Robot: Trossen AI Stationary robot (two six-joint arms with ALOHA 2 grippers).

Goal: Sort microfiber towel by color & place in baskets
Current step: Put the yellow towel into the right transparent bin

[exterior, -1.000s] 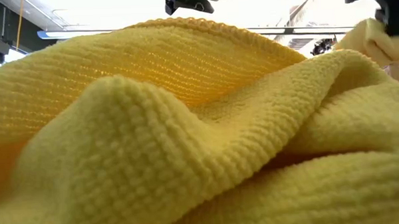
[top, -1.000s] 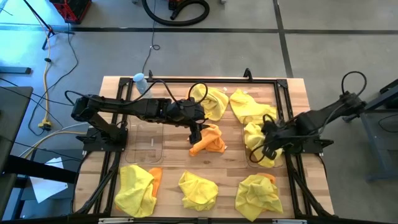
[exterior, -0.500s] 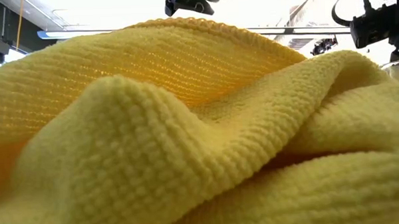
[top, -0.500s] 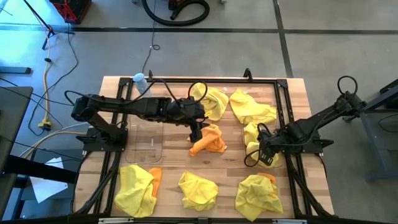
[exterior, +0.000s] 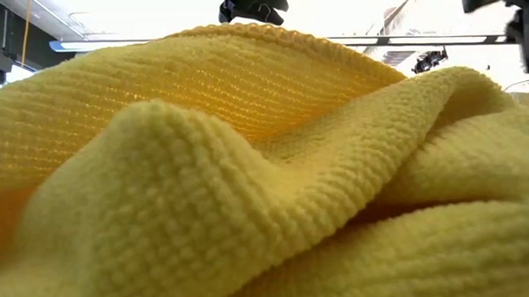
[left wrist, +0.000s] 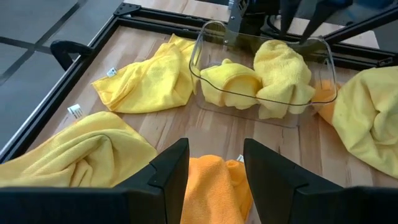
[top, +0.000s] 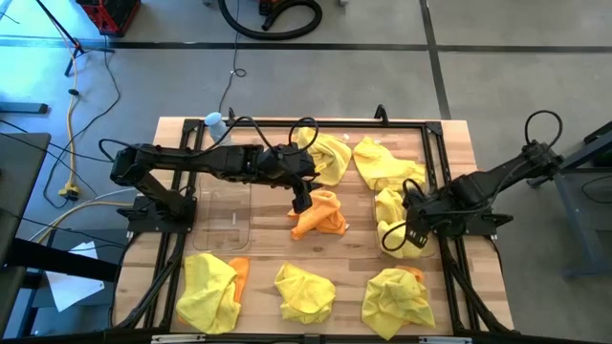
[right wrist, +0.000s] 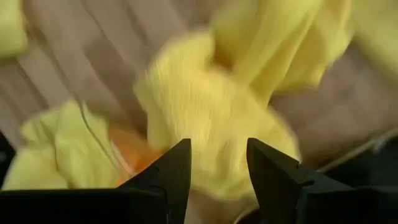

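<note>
In the middle of the table lies an orange towel (top: 323, 216) (left wrist: 211, 186). My left gripper (top: 300, 201) (left wrist: 214, 168) stands open well above it, not touching it. The right basket (left wrist: 205, 37) holds yellow towels (top: 394, 222) (left wrist: 280, 68). My right gripper (top: 413, 232) (right wrist: 217, 168) hangs open above them, pointing down, with nothing between its fingers. The left basket (top: 225, 218) stands bare beside my left arm. More yellow towels lie at the far side (top: 327, 158) (top: 384, 164) and along the near edge (top: 210, 291) (top: 304, 291) (top: 397, 298).
One near yellow towel (exterior: 248, 184) fills the low view. An orange cloth (top: 239, 272) pokes out from under the near left yellow towel. A clear bottle (top: 215, 124) lies at the far left corner. A black frame rail (top: 435, 182) runs around the work area.
My right gripper has let go of a yellow towel, which has dropped onto the yellow pile in the right basket. The gripper dipped toward the near edge and came back above the basket.
</note>
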